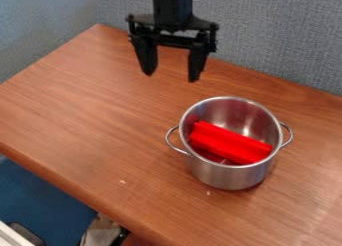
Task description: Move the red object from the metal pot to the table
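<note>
The red object lies inside the metal pot, slanting from upper left to lower right across its bottom. The shiny pot stands on the wooden table toward the right front, with small loop handles on its left and right sides. My gripper hangs above the table's far part, up and to the left of the pot, apart from it. Its two dark fingers point down and stand open with nothing between them.
The table's front edge runs diagonally from the left to the lower right, with blue floor and a pale object below it. A grey-blue wall stands behind the table. Bare wood lies left of the pot.
</note>
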Motion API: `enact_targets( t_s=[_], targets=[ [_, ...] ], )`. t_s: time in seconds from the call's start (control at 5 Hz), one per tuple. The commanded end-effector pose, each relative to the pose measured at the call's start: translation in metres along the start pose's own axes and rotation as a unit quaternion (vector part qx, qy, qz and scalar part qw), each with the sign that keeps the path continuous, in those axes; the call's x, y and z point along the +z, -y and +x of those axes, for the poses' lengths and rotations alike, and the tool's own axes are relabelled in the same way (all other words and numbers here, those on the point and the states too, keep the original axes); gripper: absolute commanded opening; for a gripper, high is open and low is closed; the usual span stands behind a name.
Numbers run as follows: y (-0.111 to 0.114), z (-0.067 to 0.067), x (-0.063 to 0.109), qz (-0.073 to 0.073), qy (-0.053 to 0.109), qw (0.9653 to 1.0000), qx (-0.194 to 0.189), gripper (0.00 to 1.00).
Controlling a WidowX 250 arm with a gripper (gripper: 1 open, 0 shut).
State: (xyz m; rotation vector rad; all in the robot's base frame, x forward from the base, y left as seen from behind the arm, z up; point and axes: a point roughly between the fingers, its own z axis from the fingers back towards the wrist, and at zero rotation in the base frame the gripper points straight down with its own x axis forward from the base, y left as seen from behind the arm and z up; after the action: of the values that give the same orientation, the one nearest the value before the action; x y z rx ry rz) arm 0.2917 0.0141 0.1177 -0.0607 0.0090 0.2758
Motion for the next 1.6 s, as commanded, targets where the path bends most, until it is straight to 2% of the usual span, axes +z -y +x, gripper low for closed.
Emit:
enact_targets(
  t_s=[0.0, 0.2, 0.4, 0.6, 0.8, 1.0, 1.2, 1.4],
  targets=[
    [0.006, -0.007, 0.012, -0.017, 0.046, 0.9921, 0.116, 1.0],
    [0.012, -0.018, 0.017, -0.025, 0.069, 0.9793, 0.189, 1.0],
    [0.015, -0.013, 0.011, -0.014, 0.063, 0.9634, 0.26, 1.0],
    [0.025, -0.004, 0.003, 0.001, 0.056, 0.9362, 0.347, 1.0],
    [0.036, 0.003, -0.006, 0.013, 0.051, 0.9091, 0.413, 1.0],
    [0.061, 0.001, -0.021, 0.028, 0.049, 0.9108, 0.409, 0.0],
    [0.082, -0.001, -0.038, 0.037, 0.047, 0.9217, 0.383, 1.0],
    [0.092, -0.001, -0.035, 0.041, 0.061, 0.9066, 0.416, 1.0]
  ],
)
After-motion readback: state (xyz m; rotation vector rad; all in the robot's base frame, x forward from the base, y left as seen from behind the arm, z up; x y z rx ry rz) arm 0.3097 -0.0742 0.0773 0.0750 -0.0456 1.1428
